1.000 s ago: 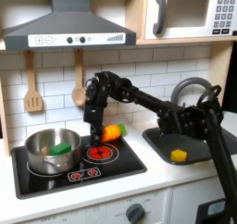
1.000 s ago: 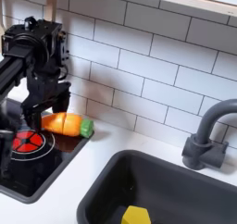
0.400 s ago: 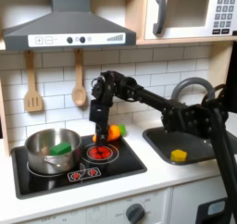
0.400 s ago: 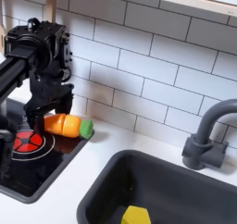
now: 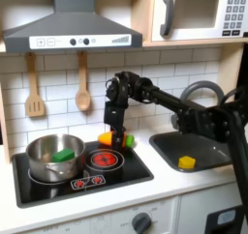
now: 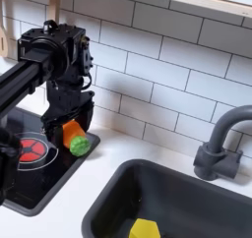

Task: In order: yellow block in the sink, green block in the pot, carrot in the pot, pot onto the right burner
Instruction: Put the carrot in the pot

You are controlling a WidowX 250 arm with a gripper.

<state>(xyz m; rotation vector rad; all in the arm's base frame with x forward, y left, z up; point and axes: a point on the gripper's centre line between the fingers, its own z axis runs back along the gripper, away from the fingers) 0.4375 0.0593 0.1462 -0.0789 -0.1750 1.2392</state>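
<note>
— So what stood around the carrot (image 6: 75,139)?

— The black gripper (image 5: 115,131) hung straight over it, fingers closed on its orange body. In the first exterior view, the stove (image 5: 58,185) lay below, with the shiny round metal pot (image 5: 44,162) at eight o'clock from the carrot (image 5: 118,139), and the red burner (image 5: 104,160) just under it. A small green block (image 5: 64,154) sat inside the pot. Two wooden utensils (image 5: 34,90) hung on the white tiled wall (image 5: 194,66) behind.

— And the sink?

— The dark grey basin (image 5: 208,158), rounded at the corners, was at three o'clock, well apart, with the yellow block (image 5: 187,161) lying in it. In the second exterior view the arched faucet (image 6: 222,144) stood at the basin's (image 6: 128,198) far edge, and the yellow block (image 6: 144,229) showed at six o'clock.

— Which way did the carrot point?

— In the second exterior view its long axis tilted, with the green leafy end toward five o'clock and the orange end up inside the gripper (image 6: 67,132), at the stove's (image 6: 39,188) back corner.
</note>
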